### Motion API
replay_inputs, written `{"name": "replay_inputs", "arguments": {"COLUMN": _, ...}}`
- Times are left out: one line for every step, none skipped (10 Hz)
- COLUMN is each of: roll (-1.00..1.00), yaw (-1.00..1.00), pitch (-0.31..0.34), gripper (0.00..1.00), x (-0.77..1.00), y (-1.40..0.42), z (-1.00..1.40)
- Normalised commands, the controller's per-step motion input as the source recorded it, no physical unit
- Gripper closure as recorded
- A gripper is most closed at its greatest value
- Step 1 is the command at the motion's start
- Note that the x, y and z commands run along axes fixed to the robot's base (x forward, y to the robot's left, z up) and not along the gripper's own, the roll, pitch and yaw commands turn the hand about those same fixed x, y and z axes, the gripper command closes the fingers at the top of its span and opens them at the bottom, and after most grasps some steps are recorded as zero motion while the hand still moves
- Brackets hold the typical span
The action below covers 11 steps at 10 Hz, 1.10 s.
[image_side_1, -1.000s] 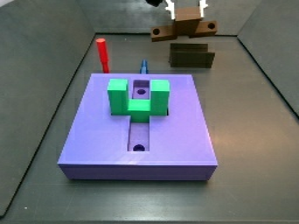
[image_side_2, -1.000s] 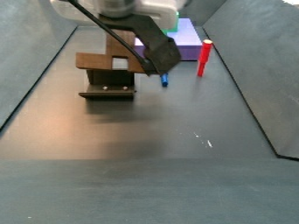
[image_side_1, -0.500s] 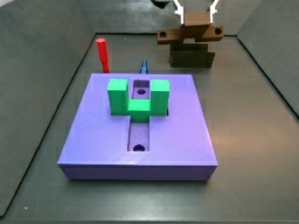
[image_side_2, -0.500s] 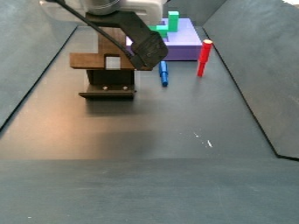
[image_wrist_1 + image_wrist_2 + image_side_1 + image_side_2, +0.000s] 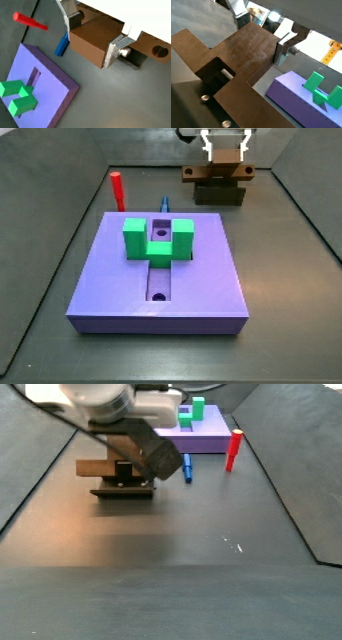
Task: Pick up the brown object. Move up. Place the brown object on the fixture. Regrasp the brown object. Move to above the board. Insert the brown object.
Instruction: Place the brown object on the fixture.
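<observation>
Nearest you in a side view lies the board (image 5: 160, 273), carrying its green U-shaped block (image 5: 158, 238). Behind it stand a red peg (image 5: 118, 190) and a blue piece (image 5: 164, 203) on the floor. Farthest back, your gripper (image 5: 226, 161) hangs over the fixture (image 5: 221, 194), fingers (image 5: 120, 46) clamped on the brown object (image 5: 217, 173), which is still being lowered, just above the fixture's top. In a wrist view the brown object (image 5: 100, 39) fills the jaws.
</observation>
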Motion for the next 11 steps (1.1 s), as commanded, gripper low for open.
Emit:
{"name": "replay_inputs", "arguments": {"roll": -0.37, "yaw": -0.13, "pitch": 0.009, "gripper": 1.0, "x": 0.43, "y": 0.0, "z": -0.14}}
{"name": "replay_inputs", "arguments": {"roll": -0.4, "yaw": -0.09, "pitch": 0.0, "gripper": 1.0, "x": 0.3, "y": 0.0, "z": -0.32}}
{"name": "replay_inputs", "arguments": {"roll": -0.35, "yaw": -0.08, "pitch": -0.026, "gripper": 1.0, "x": 0.22, "y": 0.02, "z": -0.39}}
{"name": "replay_inputs", "arguments": {"roll": -0.16, "yaw": -0.06, "pitch": 0.0, "gripper": 1.0, "x": 0.15, "y": 0.19, "z": -0.3}}
{"name": "replay_inputs", "arguments": {"roll": -0.13, "yaw": -0.04, "pitch": 0.0, "gripper": 1.0, "x": 0.03, "y": 0.28, "z": -0.21}}
{"name": "replay_inputs", "arguments": {"roll": -0.07, "yaw": -0.06, "pitch": 0.0, "gripper": 1.0, "x": 0.0, "y": 0.29, "z": -0.14}}
{"name": "replay_inputs", "arguments": {"roll": -0.03, "yaw": -0.07, "pitch": 0.0, "gripper": 1.0, "x": 0.0, "y": 0.23, "z": -0.1}}
{"name": "replay_inputs", "arguments": {"roll": 0.0, "yaw": -0.04, "pitch": 0.0, "gripper": 1.0, "x": 0.0, "y": 0.08, "z": -0.19}}
{"name": "replay_inputs", "arguments": {"roll": 0.09, "yaw": -0.05, "pitch": 0.0, "gripper": 1.0, "x": -0.01, "y": 0.0, "z": -0.33}}
{"name": "replay_inputs", "arguments": {"roll": 0.16, "yaw": -0.03, "pitch": 0.0, "gripper": 1.0, "x": 0.0, "y": 0.0, "z": -0.31}}
{"name": "replay_inputs", "arguments": {"roll": 0.22, "yaw": -0.04, "pitch": 0.0, "gripper": 1.0, "x": 0.0, "y": 0.0, "z": -0.29}}
